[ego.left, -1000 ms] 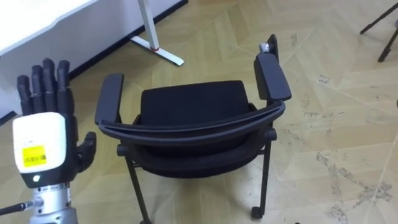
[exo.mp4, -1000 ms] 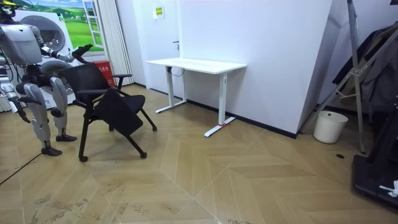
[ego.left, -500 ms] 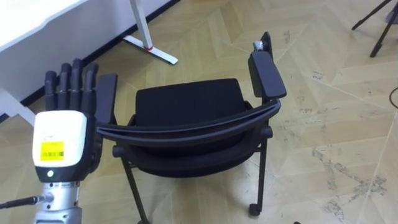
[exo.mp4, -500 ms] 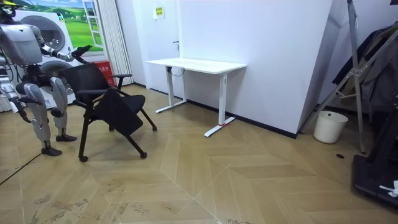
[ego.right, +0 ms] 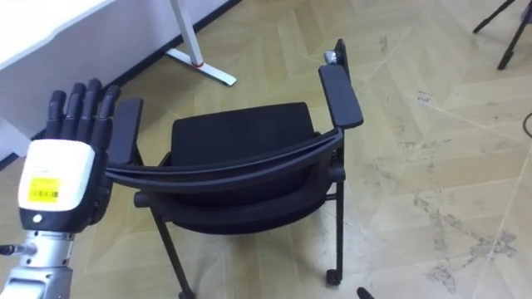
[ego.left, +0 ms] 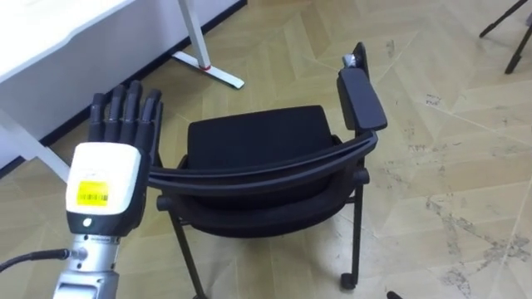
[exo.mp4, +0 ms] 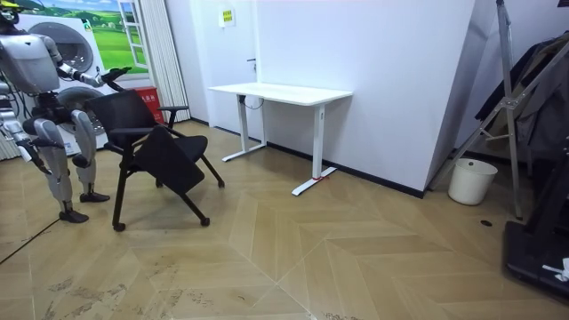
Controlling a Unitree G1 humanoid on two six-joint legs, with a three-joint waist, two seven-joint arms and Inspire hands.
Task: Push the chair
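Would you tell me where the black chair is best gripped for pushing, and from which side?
On the black chair, probably the curved backrest rail, from behind, where the robot stands: it spans the full width nearest the robot. The open left hand hovers by its left end.

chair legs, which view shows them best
The room view: it sees the chair from the side, with its legs down to the floor. The eye views look down on the seat and backrest, which hide most of the legs.

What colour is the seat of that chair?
The chair seat is black, best seen in the left eye view.
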